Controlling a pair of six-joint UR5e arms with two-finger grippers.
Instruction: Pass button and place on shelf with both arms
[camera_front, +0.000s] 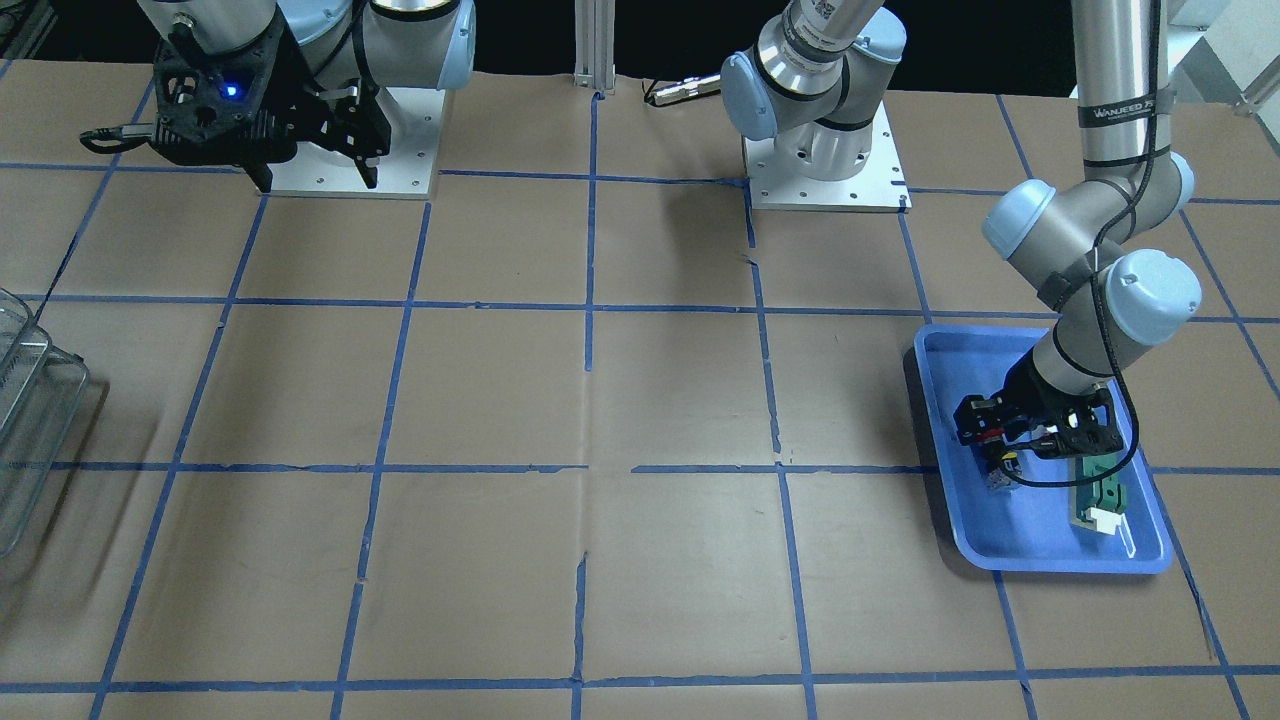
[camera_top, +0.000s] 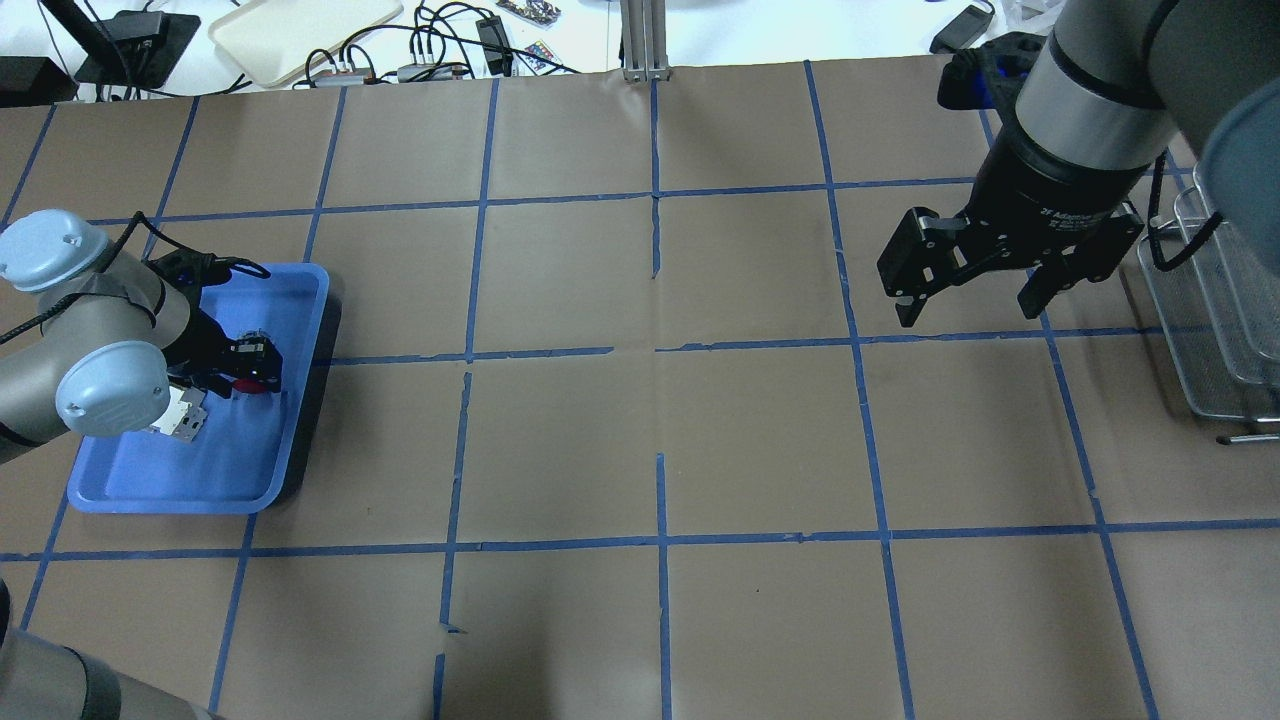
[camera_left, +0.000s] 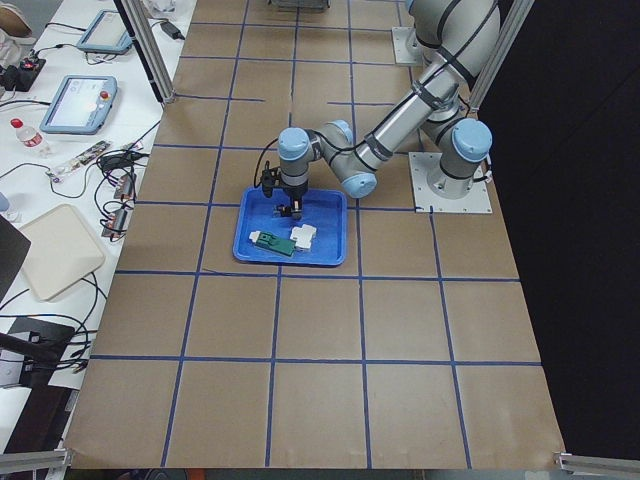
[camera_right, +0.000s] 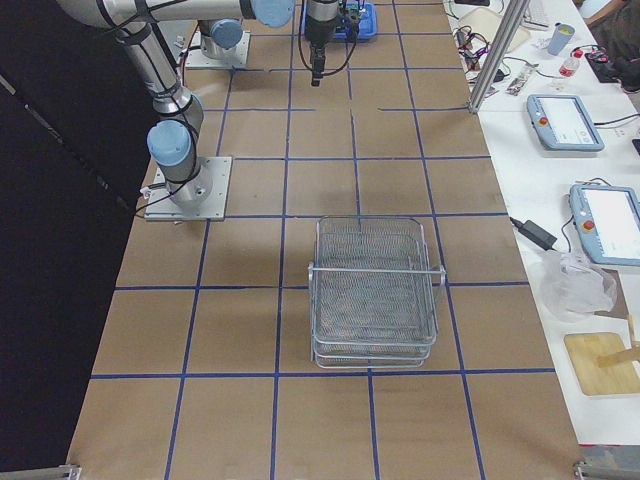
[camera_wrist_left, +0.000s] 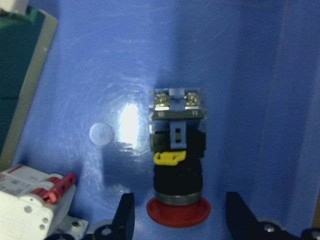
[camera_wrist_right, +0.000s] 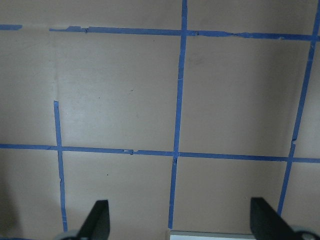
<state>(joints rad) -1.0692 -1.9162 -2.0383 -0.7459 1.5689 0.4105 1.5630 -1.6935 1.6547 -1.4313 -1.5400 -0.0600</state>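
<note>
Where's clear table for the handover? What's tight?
Free: mid-table paper between blue tray and shelf, including below the right end effector. Crowded: inside the tray, where the left end effector straddles the button near a white block and green part.

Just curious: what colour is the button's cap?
Red; the button shows best in the left wrist-mounted view.

Left gripper (camera_top: 258, 368) low inside a blue tray (camera_top: 240, 455), red cap of the button (camera_top: 250, 387) showing at its tip, white block (camera_top: 182, 418) just beside, right gripper (camera_top: 968, 308) with fingers spread above the blue-taped brown table (camera_top: 660, 430), wire shelf (camera_top: 1195, 330) at the right edge.
</note>
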